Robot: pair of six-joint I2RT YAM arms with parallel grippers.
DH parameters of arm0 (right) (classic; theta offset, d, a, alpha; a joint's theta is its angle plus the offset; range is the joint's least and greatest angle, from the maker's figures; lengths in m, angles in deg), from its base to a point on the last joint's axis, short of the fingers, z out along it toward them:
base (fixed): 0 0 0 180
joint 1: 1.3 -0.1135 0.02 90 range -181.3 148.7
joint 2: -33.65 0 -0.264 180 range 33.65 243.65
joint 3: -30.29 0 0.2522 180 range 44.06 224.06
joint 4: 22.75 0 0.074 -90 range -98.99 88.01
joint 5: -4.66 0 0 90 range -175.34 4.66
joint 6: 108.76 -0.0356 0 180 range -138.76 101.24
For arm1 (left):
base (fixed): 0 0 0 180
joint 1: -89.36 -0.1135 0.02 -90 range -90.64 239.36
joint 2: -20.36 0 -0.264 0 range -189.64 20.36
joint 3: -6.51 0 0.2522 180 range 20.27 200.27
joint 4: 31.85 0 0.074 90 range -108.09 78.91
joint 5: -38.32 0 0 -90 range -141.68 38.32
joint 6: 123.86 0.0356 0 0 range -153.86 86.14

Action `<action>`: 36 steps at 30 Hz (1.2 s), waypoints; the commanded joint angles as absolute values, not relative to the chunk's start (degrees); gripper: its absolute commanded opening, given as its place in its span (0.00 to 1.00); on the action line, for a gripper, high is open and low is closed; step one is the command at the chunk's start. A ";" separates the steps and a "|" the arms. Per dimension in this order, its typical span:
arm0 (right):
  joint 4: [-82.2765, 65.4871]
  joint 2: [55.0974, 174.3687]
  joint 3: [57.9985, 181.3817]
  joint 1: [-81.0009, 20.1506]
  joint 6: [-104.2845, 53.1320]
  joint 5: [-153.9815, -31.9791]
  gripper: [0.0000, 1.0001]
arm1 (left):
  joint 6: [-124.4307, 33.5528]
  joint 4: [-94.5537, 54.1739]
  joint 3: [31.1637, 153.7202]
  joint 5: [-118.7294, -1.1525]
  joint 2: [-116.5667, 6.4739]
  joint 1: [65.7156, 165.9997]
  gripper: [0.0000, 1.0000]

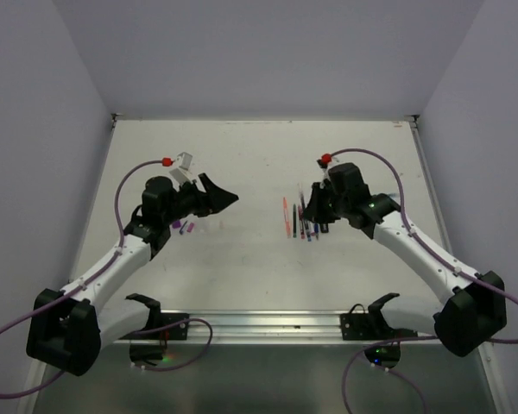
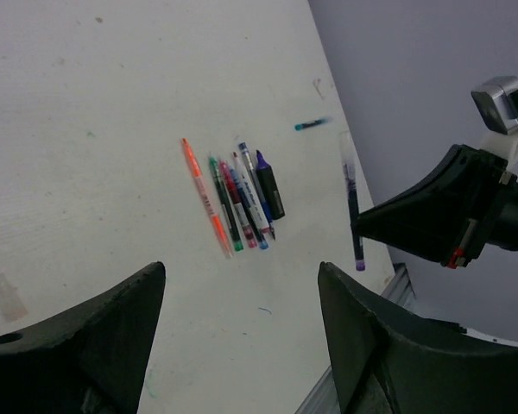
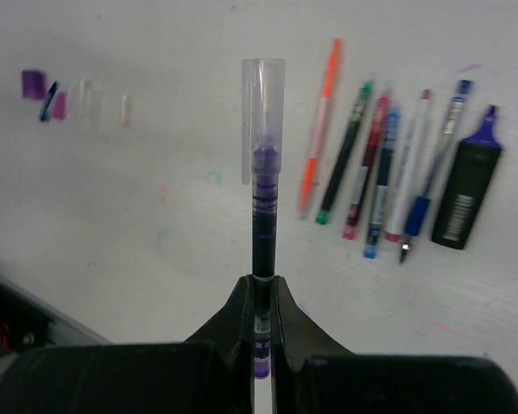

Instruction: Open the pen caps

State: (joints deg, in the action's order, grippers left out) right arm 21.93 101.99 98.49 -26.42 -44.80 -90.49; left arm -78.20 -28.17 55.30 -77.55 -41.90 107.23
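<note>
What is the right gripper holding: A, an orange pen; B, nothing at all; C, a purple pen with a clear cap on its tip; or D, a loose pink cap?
C: in the right wrist view the right gripper is shut on a purple pen, and a clear cap sits over the pen's tip.

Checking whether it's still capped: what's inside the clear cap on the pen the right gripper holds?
Through the clear cap the purple pen's tip shows, filling its lower part; the rest looks hollow. The pen's rear end sticks out past the shut right gripper's fingers.
</note>
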 commanded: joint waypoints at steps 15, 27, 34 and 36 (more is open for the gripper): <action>11.32 111.69 105.66 -47.61 -44.34 -99.14 0.00 | -85.63 -37.07 55.43 -75.59 -47.75 117.04 0.70; 10.00 112.40 105.93 -49.63 -44.87 -98.79 0.00 | -86.51 -37.86 56.31 -73.39 -51.27 120.03 0.46; 10.43 112.40 104.61 -50.69 -44.43 -97.56 0.00 | -85.54 -35.59 57.19 -72.07 -51.36 120.03 0.44; 10.52 112.32 104.26 -51.04 -44.43 -97.47 0.00 | -85.19 -35.49 57.27 -71.98 -51.27 120.03 0.39</action>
State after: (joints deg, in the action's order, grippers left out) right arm 12.18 112.48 104.20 -50.42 -44.43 -98.29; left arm -85.80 -35.04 54.88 -73.29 -51.17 119.77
